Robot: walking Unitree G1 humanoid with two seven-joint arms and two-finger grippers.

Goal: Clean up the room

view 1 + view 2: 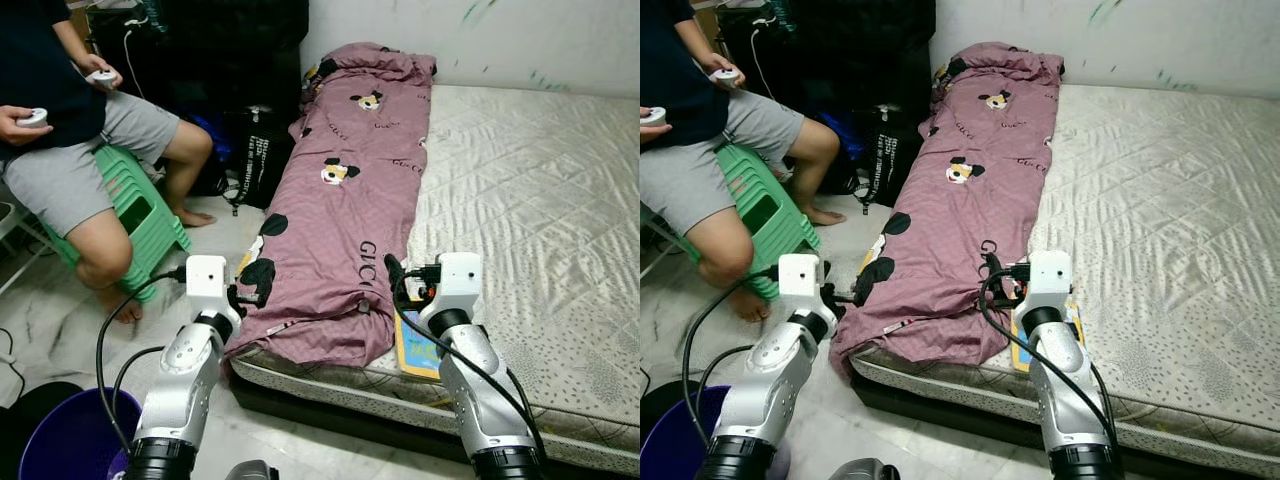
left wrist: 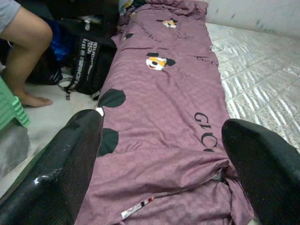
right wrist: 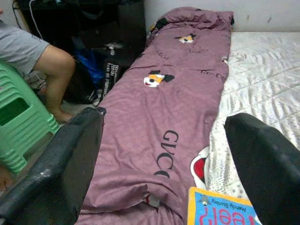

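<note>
Along the left edge of the mattress [image 1: 520, 190] lies a purple blanket [image 1: 345, 200], folded into a long strip from the wall end to the near end, its lower left corner drooping over the side. Both arms are raised toward that near end, likely to take hold of it for tidying. The left gripper [image 1: 240, 296] hovers at the hanging corner, the right gripper [image 1: 395, 275] just above the blanket's near right corner; in the wrist views both sets of fingers [image 2: 70, 164] stand wide apart with nothing between them. Black letters on the blanket read roughly "GUCCI" among cartoon mouse heads. A blue and yellow children's book [image 1: 415, 345] lies at the mattress's near edge, touching the blanket; its cover shows "feel?" upside down. A black bag [image 1: 255, 155] with white lettering, too small to read, stands on the floor. A person sits on a green stool [image 1: 140, 205] holding two controllers.
</note>
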